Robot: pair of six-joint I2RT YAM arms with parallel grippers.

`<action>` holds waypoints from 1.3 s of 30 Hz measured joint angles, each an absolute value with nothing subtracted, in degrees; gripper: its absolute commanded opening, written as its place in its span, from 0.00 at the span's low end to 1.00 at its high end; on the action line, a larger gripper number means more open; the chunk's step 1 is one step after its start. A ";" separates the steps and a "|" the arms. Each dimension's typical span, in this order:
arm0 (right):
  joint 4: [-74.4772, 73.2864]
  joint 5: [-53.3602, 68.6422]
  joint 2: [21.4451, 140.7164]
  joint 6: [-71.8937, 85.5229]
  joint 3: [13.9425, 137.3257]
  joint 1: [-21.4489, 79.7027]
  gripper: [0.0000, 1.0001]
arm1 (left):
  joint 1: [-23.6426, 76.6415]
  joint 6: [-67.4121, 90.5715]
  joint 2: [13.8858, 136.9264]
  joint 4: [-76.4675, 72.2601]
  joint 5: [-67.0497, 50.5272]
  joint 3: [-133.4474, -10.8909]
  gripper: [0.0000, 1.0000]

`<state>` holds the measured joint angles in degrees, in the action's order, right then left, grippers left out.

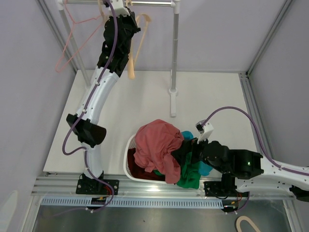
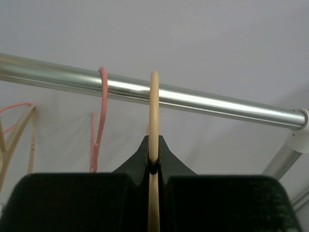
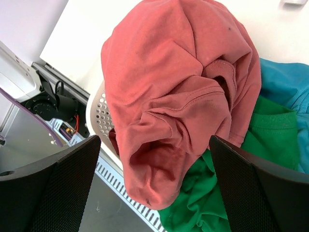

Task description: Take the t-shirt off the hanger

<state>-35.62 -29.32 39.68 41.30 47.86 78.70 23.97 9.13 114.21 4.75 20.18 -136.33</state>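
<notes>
Left tool (image 2: 153, 169): one hanger (image 2: 154, 96) (tan) — one red t-shirt (image 1: 154, 142).

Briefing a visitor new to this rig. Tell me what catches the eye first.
A red t-shirt heaped on a white basket at the near edge of the table, over other clothes, stands out first, with the right gripper open, facing it. At the back, the left gripper is shut on a bare wooden hanger hooked over the metal rail.
</notes>
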 measured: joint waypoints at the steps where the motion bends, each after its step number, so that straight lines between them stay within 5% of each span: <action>1: -35.53 -29.32 39.68 41.28 47.68 78.72 0.99 | 23.97 9.23 114.41 4.84 19.55 -136.33 0.01; 26: -32.51 -29.17 39.92 40.42 45.69 78.81 1.00 | 24.18 9.43 108.44 3.42 16.27 -124.97 0.01; 34: -32.18 -29.08 39.97 40.34 45.19 78.81 1.00 | 25.52 8.80 101.51 0.16 16.88 -125.05 0.01; 39: -31.86 -29.06 39.97 40.27 45.10 78.81 0.99 | 25.71 7.38 106.13 4.16 17.89 -135.39 0.01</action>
<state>-31.86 -29.06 39.97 40.27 45.10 78.81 25.71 7.38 106.13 4.16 17.89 -135.39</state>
